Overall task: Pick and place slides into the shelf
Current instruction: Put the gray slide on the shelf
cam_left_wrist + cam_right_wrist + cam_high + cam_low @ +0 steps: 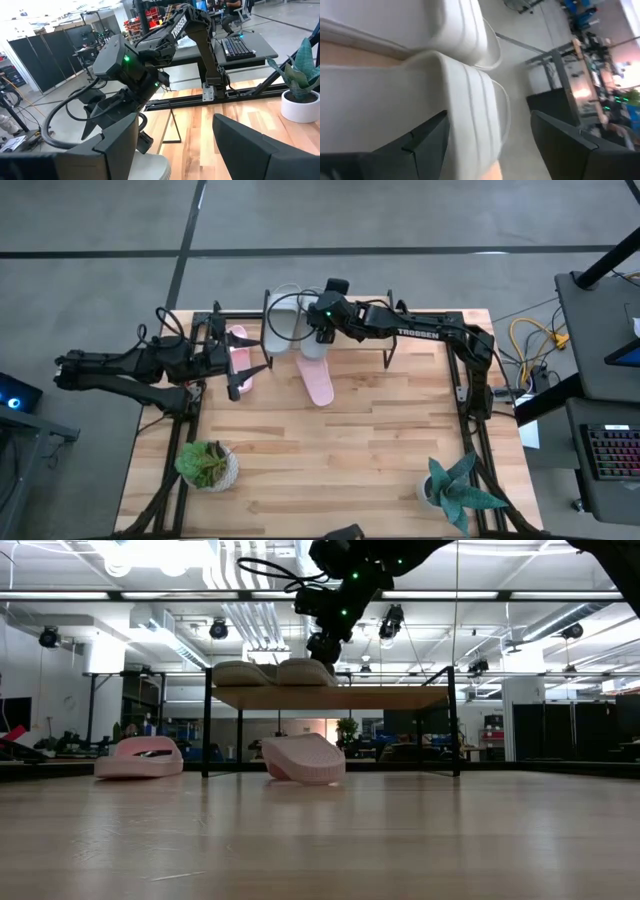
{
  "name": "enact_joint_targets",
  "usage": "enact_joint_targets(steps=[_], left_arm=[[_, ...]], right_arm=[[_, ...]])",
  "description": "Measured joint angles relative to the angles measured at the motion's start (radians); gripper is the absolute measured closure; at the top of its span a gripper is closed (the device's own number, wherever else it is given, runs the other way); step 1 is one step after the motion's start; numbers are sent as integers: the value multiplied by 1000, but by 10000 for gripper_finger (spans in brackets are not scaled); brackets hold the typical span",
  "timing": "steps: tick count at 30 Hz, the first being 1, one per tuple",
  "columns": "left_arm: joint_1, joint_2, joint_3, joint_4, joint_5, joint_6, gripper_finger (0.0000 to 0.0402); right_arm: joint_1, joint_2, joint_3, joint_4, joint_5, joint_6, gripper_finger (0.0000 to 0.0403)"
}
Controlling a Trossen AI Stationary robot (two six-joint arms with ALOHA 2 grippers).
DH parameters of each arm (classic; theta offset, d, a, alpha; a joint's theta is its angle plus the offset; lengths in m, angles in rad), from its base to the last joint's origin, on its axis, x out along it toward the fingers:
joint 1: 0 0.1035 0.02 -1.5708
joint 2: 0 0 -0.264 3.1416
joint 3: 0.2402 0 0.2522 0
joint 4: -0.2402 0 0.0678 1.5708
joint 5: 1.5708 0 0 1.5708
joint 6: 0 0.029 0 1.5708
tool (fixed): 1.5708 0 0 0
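Setting: I work in a robotics lab or open industrial hall. Overhead I see exposed ducts point(245, 610) and spot lamps point(220, 630) on a bare ceiling; the floor point(100, 220) is grey concrete. Black partition screens point(55, 60), a desk with keyboard point(237, 47) and loose cables point(535, 340) surround my wooden table point(330, 460).

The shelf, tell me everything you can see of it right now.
The shelf is a low rack with a light wooden plank top on thin black metal legs, standing upright at the table's far edge. Two light grey slides lie side by side on its left part. One pink slide rests on the table underneath it.
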Motion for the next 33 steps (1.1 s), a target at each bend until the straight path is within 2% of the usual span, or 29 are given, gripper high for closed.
enact_joint_targets(steps=[3,9,17,24,30,33], left_arm=[[0,1,0,0,0,0,162],[0,0,0,0,0,0,162],[0,-2,0,-3,0,0,162],[0,-6,0,-49,0,-3,162],[0,-8,0,-45,0,-4,162],[0,-8,0,-46,0,-4,162]], right_arm=[[4,-1,0,-3,-42,9,134],[24,-14,0,-22,-47,8,135],[40,-94,0,-169,-50,90,159],[-42,-141,-7,-373,-213,221,246],[-86,-121,-21,-328,-355,231,353],[-89,-92,-24,-329,-357,203,387]])
